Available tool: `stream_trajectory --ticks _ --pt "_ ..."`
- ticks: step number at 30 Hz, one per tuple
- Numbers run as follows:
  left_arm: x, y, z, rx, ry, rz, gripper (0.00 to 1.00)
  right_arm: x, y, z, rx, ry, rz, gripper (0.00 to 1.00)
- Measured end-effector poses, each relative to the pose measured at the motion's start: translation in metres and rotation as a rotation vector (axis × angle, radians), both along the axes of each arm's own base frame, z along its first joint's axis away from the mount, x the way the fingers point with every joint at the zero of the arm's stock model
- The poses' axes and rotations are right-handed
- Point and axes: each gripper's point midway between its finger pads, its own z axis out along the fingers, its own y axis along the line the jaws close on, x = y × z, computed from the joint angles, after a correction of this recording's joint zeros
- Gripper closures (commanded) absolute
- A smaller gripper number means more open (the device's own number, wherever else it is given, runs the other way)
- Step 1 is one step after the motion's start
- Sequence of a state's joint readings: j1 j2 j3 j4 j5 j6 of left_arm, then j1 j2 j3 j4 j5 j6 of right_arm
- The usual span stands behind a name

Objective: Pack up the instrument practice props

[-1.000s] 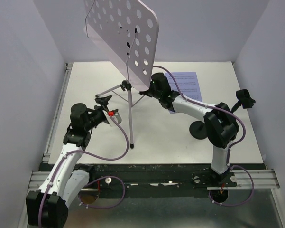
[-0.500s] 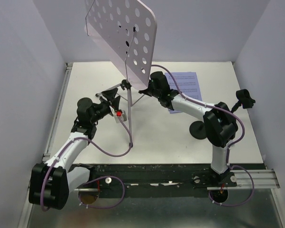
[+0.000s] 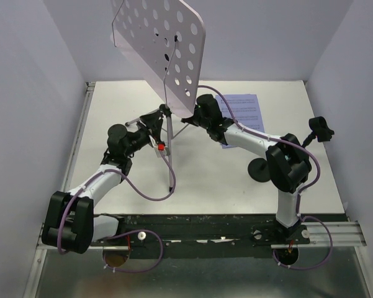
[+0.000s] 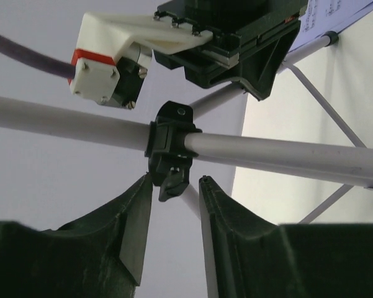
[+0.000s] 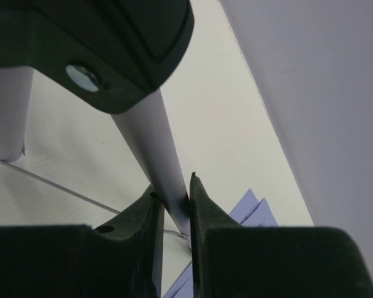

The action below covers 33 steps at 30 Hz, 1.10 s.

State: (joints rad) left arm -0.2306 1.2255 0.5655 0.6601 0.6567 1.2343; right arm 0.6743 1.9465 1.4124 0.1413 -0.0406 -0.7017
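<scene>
The silver tripod pole carries the lilac perforated plate and stands mid-table. My left gripper is open at the pole's black clamp collar. In the left wrist view the collar's lever hangs between the tips of my left gripper, with gaps on both sides. My right gripper is shut on a silver tripod leg, clamped between the tips of the gripper. Lavender sheet-music pages lie behind the right arm. One black round-based clip holder stands at the right. The teal microphone is out of view.
Grey walls close in the table on the left, back and right. The holder's clip head sticks up near the right wall. The tripod's thin braces and other legs spread around my grippers. Purple cables loop off both arms.
My left arm has reached forward and right, bringing its open gripper from left of the pole up to the clamp collar. The right arm and the stand have stayed put.
</scene>
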Motion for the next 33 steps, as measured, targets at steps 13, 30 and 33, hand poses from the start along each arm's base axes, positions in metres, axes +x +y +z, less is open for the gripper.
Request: stream_trajectory --ticks 13,30,33 --pt "-0.002 -0.015 -0.001 -0.018 0.040 0.004 1.00 -0.002 0.002 0.000 0.001 -0.003 0.002 1.00" --pt "0.009 -0.010 0.023 -0.616 0.770 0.194 1.00 -0.001 0.000 0.000 -0.005 -0.002 -0.010 1.00" --pt "0.011 -0.007 0.026 -0.771 0.911 0.223 1.00 -0.001 0.000 0.000 -0.005 -0.002 -0.011 1.00"
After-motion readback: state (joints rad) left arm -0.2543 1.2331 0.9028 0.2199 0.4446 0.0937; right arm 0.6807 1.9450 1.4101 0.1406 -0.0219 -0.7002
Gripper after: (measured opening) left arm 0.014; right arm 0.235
